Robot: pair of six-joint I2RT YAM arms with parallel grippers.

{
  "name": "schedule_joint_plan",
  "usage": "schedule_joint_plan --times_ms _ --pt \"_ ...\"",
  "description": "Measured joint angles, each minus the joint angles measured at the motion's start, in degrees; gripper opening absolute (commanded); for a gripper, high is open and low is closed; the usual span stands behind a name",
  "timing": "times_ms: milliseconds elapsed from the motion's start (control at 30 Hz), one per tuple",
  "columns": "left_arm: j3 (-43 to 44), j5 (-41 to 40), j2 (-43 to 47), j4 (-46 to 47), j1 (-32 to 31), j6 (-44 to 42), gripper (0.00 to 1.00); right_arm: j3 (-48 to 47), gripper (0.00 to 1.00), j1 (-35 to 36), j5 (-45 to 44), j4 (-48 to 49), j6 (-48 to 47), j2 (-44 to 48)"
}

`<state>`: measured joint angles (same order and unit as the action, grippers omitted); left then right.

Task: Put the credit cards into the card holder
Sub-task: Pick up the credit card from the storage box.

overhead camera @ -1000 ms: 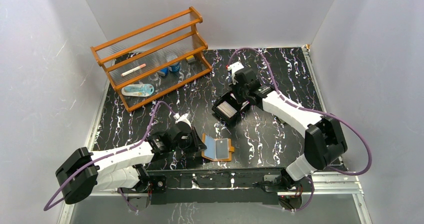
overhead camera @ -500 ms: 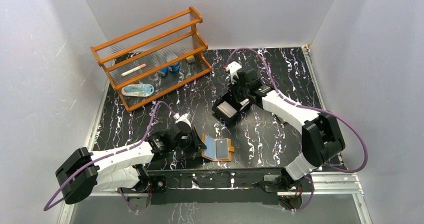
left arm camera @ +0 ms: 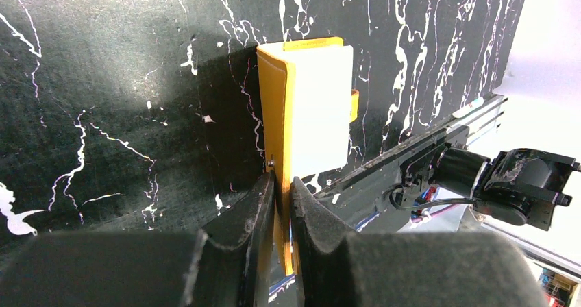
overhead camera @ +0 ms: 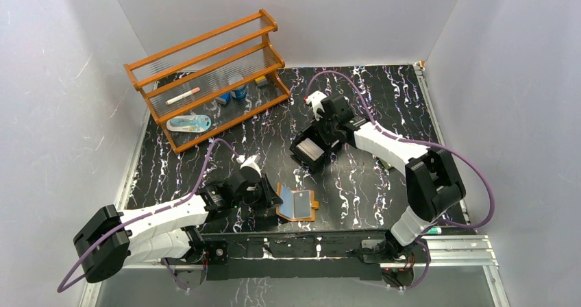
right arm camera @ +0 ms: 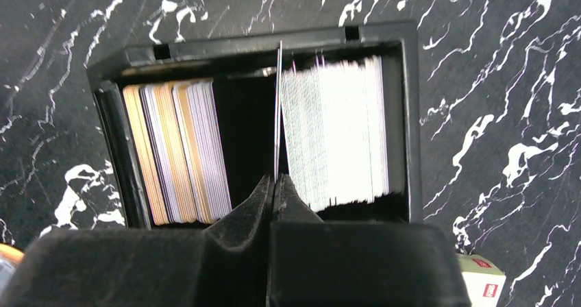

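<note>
The orange-tan card holder [overhead camera: 299, 205] lies open near the table's front edge. My left gripper [overhead camera: 273, 197] is shut on its orange cover [left arm camera: 274, 115], which it holds on edge beside the clear sleeves [left arm camera: 318, 115]. My right gripper [overhead camera: 322, 133] hangs over the black two-compartment tray [overhead camera: 310, 149]. In the right wrist view the right gripper [right arm camera: 275, 178] is shut on one thin credit card [right arm camera: 277, 101], edge-on between the compartments. A white stack of credit cards [right arm camera: 336, 132] fills the right compartment. A tan and lavender stack [right arm camera: 178, 149] leans in the left compartment.
An orange wooden rack [overhead camera: 209, 74] with small items stands at the back left. A cream box with a red mark [right arm camera: 481, 279] lies close to the tray. The metal rail at the table's front edge [left arm camera: 425, 142] runs just beyond the card holder.
My right wrist has lowered a little over the tray. The left gripper has kept its hold on the holder's cover, which now stands slightly more upright.
</note>
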<state>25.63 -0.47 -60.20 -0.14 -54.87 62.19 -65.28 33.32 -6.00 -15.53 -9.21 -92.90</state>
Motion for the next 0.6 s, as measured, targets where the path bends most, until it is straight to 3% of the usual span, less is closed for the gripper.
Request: schedule_joint_plan --times_ms 367,600 --pt "0.0 -0.11 0.04 -0.33 0.0 -0.02 0.13 -4.55 0.0 -0.09 -1.03 -7.28 -0.48 -0.5" --pt "0.0 -0.11 -0.04 -0.35 0.0 -0.13 0.13 -11.19 0.0 -0.04 -1.79 -14.67 -0.76 -6.36"
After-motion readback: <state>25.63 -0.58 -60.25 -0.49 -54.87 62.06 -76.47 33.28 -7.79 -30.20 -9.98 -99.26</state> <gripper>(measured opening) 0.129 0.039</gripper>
